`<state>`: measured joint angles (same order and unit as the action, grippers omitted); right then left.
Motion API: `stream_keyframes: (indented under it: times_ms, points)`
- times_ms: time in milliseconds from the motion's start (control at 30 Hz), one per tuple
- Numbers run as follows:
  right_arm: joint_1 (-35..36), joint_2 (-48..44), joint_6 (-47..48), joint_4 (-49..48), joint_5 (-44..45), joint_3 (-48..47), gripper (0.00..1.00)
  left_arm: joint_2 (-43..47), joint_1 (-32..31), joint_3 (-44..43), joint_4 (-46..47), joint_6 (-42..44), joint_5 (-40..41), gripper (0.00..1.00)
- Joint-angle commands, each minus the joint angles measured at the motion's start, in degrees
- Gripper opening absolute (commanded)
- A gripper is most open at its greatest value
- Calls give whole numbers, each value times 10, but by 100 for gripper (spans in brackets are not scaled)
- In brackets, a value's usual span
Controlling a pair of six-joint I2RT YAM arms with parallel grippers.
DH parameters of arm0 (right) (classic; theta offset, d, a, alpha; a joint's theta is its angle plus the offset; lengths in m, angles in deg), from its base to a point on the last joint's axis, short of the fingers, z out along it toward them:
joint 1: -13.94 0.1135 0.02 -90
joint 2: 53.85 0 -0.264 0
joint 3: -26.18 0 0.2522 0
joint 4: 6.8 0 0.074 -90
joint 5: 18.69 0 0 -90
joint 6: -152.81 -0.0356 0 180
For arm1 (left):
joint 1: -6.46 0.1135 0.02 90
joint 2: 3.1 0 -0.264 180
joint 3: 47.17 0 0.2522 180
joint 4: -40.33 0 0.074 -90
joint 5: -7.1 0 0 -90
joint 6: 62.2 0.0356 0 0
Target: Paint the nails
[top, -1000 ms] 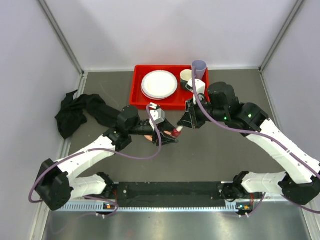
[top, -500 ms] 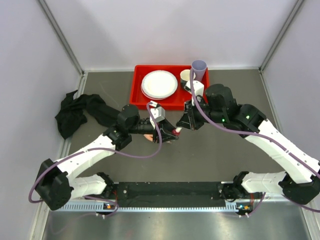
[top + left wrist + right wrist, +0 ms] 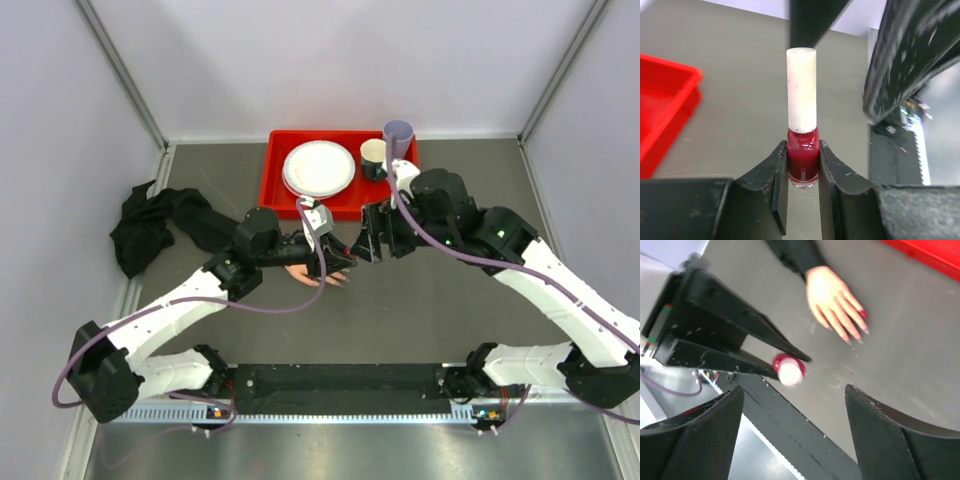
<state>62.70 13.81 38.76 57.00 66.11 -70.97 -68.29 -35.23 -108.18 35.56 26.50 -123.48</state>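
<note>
My left gripper (image 3: 802,167) is shut on a small bottle of dark red nail polish (image 3: 802,160) with a white cap (image 3: 801,90), held upright above the table. My right gripper (image 3: 793,390) is open just above that cap, and its fingers (image 3: 880,435) do not touch the bottle (image 3: 788,371). The pale mannequin hand (image 3: 832,302) lies palm down beyond it, its black sleeve (image 3: 792,255) running away. Only one of its nails (image 3: 862,315) looks red. From above, both grippers, left (image 3: 340,258) and right (image 3: 368,243), meet over the hand (image 3: 318,277).
A red tray (image 3: 275,190) at the back holds white plates (image 3: 318,168), a dark cup (image 3: 372,155) and a purple cup (image 3: 398,135). A black cloth (image 3: 140,225) lies at the left. A black rail (image 3: 340,385) runs along the near edge.
My right gripper has opened and let go of the white cap, drawing back a little to the right. My left gripper has closed tighter on the bottle and shifted slightly up-table.
</note>
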Motion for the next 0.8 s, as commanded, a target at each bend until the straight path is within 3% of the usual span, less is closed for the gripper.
stream_keyframes:
  times_ms: [0,33,67,133,233,433,767]
  points:
    - [9,3,-84,74,75,-89,80,48,-46,8,35,-7,172,0]
    - [9,10,-88,77,67,-105,78,52,-70,10,37,0,199,0]
    - [10,14,-97,78,63,-112,65,53,-80,14,44,9,252,0]
    - [9,32,-108,84,71,-127,54,47,-105,14,48,30,289,0]
    - [10,56,-119,92,64,-142,53,36,-133,11,52,60,341,0]
    - [11,63,-121,107,75,-142,36,31,-153,10,66,76,392,0]
    - [13,73,-115,102,64,-129,30,31,-163,6,60,93,424,0]
